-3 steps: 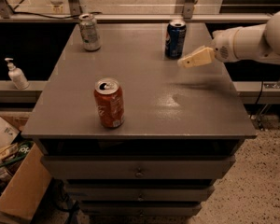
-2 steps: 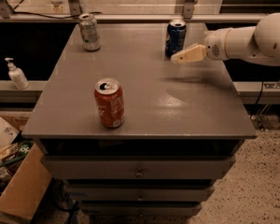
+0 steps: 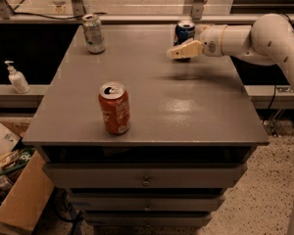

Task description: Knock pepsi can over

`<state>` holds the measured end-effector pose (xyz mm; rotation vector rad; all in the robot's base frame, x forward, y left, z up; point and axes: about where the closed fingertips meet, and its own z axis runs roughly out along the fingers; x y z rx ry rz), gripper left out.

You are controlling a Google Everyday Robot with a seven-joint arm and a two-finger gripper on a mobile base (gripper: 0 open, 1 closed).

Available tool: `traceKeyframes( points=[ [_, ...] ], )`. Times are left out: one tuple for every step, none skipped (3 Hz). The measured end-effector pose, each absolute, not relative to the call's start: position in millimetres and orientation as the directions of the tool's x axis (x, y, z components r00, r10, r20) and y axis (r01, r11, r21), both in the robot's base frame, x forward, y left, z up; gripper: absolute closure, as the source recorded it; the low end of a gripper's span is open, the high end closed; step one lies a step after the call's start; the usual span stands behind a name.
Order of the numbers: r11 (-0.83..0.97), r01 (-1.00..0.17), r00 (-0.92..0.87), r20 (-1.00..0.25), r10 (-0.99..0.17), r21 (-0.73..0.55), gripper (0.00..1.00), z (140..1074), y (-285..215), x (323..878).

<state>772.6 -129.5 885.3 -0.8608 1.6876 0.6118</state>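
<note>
The pepsi can, dark blue with a silver top, stands upright at the far right of the grey table top. My gripper reaches in from the right on a white arm, and its cream fingers lie across the front of the can's lower half, hiding it. A red can stands upright near the front left. A silver-grey can stands upright at the far left corner.
The table is a grey cabinet with drawers below. A soap dispenser stands on a ledge at the left. A cardboard box sits on the floor at the lower left. A railing runs behind the table.
My gripper has moved left and toward the far edge, from beside the pepsi can to in front of its base. All three cans still stand upright.
</note>
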Motion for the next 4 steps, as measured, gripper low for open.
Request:
traceKeyframes(
  points=[
    [0.550,-0.835,-0.112,-0.973,-0.202,-0.019,0.00,903,-113,760],
    [0.481,-0.877,-0.117,-0.976,-0.182,0.015,0.00,919,-89,727],
    [0.382,-0.921,-0.155,-0.974,-0.165,0.082,0.00,928,-60,687],
    [0.297,-0.944,-0.202,-0.965,-0.167,0.146,0.00,932,-42,655]
  ],
)
